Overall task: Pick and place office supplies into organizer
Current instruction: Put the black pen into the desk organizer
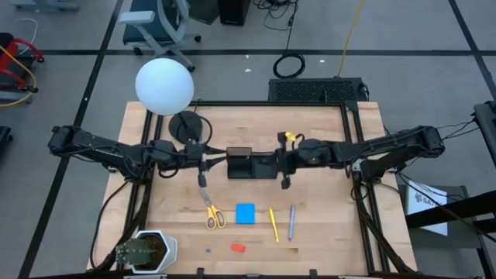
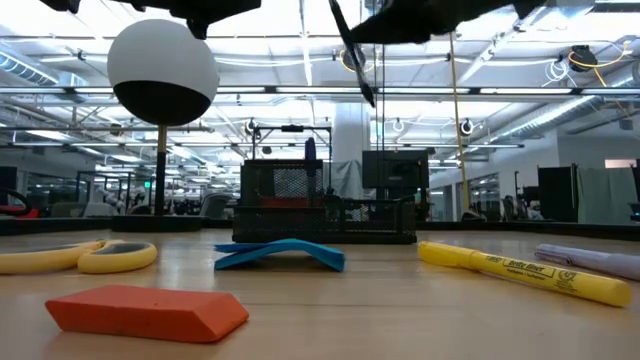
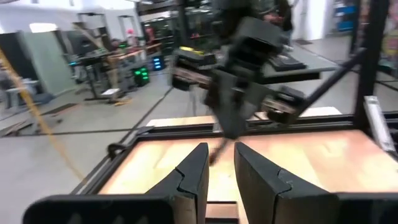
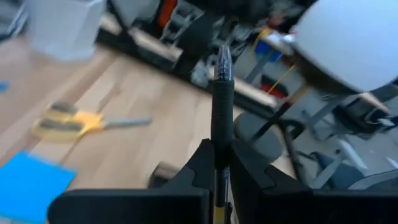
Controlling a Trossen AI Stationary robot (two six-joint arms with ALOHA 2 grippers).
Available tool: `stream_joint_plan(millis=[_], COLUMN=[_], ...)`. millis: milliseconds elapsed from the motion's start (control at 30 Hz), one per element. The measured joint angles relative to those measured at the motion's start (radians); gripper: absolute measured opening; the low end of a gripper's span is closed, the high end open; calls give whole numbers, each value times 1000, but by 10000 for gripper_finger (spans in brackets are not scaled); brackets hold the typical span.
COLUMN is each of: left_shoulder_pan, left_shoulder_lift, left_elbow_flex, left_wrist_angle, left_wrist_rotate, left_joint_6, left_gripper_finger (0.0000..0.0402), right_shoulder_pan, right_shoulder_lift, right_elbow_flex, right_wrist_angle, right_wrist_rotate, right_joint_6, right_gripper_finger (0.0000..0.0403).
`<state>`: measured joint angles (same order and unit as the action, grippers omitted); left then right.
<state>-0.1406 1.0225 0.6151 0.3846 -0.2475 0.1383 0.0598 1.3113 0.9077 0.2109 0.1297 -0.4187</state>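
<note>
A light wooden table fills the frame's middle. At its centre sits a small black rectangular organizer, with a round black lamp base upper left of it. Below lie yellow-handled scissors, a blue square note pad, a yellow highlighter, a purple pen, a small red eraser and, lower left, a potted plant

Four views: one overhead, looking straight down on the table; one at tabletop level, facing the room. Each wrist camera looks forward past its own fingers — the left catches the other gripper, the right a pen held between its fingers.
</note>
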Motion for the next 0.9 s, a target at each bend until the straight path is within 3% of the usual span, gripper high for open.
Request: stream_joint_plan(millis=[100, 267, 500, 900], left_shoulder_pan=[0, 3, 3, 5], left_shoulder_lift=[21, 89, 182, 194], left_elbow_flex=[0, 0, 0, 0], left_wrist_angle=[5, 39, 188, 210], left_wrist_rotate=[14, 13, 12, 12], left_joint_6=[19, 37, 112, 125], left_gripper_finger=[83, 83, 84, 84], right_shoulder_pan=[-17, -35, -33, -32], right_shoulder_lift=[0, 0, 0, 0], right_elbow_flex=[0, 0, 0, 1], right_wrist_angle=[88, 173, 231, 261], right_wrist_rotate=[-8, -107, -108, -137], right_joint_6=[37, 109, 145, 141], right_gripper_finger=[19, 19, 19, 19])
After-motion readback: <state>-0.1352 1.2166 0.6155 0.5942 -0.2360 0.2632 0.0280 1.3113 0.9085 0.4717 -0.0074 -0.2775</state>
